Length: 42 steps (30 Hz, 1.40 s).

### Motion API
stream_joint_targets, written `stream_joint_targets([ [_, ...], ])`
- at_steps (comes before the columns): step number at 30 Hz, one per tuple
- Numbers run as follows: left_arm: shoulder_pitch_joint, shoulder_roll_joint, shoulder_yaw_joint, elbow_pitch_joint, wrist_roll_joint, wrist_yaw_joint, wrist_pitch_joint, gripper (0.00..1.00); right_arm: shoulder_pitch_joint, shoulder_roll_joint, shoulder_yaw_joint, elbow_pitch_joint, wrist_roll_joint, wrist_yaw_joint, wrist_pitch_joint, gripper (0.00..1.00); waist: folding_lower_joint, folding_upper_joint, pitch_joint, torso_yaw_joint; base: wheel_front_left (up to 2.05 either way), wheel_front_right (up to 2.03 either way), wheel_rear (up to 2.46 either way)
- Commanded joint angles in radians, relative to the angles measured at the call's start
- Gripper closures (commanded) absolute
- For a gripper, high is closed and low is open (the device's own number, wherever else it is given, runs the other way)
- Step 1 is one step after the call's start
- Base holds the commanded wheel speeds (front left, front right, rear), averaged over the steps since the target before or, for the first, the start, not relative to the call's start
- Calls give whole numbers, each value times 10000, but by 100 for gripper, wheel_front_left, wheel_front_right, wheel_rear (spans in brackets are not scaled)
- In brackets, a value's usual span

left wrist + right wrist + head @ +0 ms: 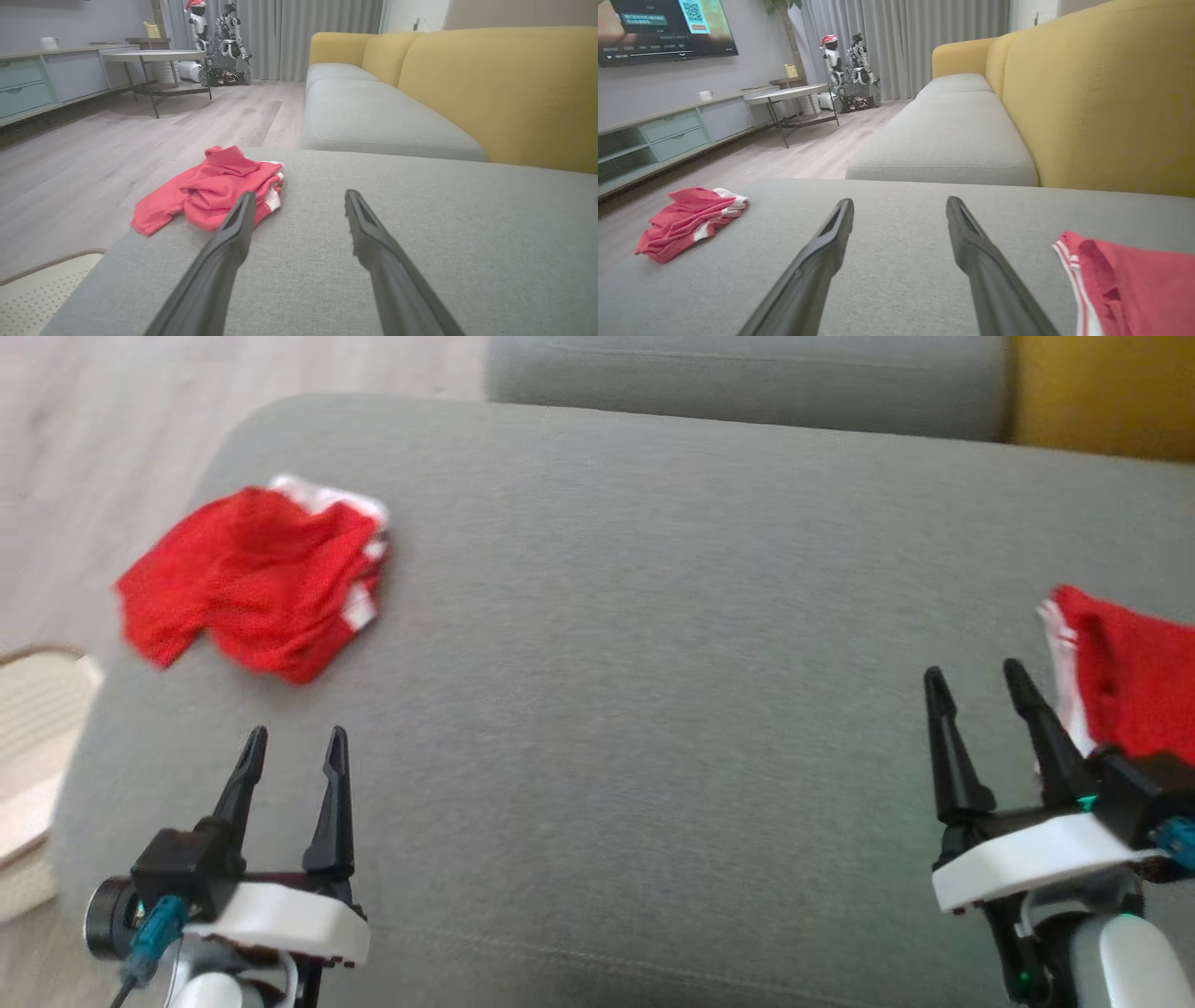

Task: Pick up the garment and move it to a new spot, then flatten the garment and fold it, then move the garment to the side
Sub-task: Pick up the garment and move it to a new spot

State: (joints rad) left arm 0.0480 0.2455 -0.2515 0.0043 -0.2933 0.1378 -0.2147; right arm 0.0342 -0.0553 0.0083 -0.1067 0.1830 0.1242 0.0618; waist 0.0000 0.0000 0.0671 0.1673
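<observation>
A crumpled red garment with white trim (257, 579) lies at the far left corner of the grey sofa cushion (653, 616), one edge hanging over the side; I also see this garment (210, 189) ahead and left of my left fingers, and small at the left (689, 219) of the right wrist view. A second red garment with white stripes (1130, 677) lies at the right edge, just right of my right gripper (976, 677); this same garment (1134, 284) sits at lower right. My left gripper (294, 742) hovers open in front of the crumpled garment. Both grippers hold nothing.
A cream perforated basket (33, 756) sits on the floor left of the cushion. A second grey seat cushion (747, 378) and yellow backrest (1102, 392) lie beyond. A round table (154, 58), cabinet (28, 84) and other robots (219, 42) stand across the wooden floor.
</observation>
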Motion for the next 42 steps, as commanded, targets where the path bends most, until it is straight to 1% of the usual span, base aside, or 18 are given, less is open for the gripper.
stream_joint_targets([
  [1, -488, 85, 408, -287, -55, 66, -163, 0, -240, -35, 328, -431, -86, 65, 42, 0, 0, 0, -26, 768, 0, 0, 0],
  [3, -455, 48, 423, -267, -86, 94, -197, 0, -225, -31, 404, -461, -114, 65, 78, 0, 0, 0, -64, 1057, 0, 0, 0],
  [4, -455, 48, 423, -267, -86, 94, -197, 0, -225, -31, 404, -461, -114, 65, 78, 0, 0, 0, -64, 1057, 0, 0, 0],
  [5, -425, 18, 425, -257, -108, 115, -223, 0, -190, -27, 420, -500, -155, 65, 111, 0, 0, 0, -100, 1311, 0, 0, 0],
  [12, -389, 24, 444, -203, -161, 99, -287, 0, -149, -17, 399, -590, -217, 65, 217, 0, 0, 0, -122, 1743, 0, 0, 0],
  [20, -481, 5, 439, -137, -190, 98, -342, 0, -116, -8, 320, -628, -227, 65, 263, 0, 0, 0, -108, 1948, 0, 0, 0],
  [28, -887, -25, 429, -137, -144, 21, -404, 0, -267, -1, 229, -738, -250, 65, 299, 0, 0, 0, 198, 1943, 0, 0, 0],
  [33, -1796, -220, 550, -45, -154, -107, -449, 0, -564, -87, 259, -964, -330, 65, 412, 0, 0, 0, 848, 1760, 0, 0, 0],
  [38, -3408, -486, 731, 211, -149, -480, -466, 0, -1020, -248, 190, -1391, -435, 65, 644, 0, 0, 0, 1932, 1449, 0, 0, 0],
  [42, -5007, -666, 1016, 1063, -218, -843, -468, 0, -1475, -464, 200, -1798, -523, 65, 849, 0, 0, 0, 2864, 1197, 0, 0, 0],
])
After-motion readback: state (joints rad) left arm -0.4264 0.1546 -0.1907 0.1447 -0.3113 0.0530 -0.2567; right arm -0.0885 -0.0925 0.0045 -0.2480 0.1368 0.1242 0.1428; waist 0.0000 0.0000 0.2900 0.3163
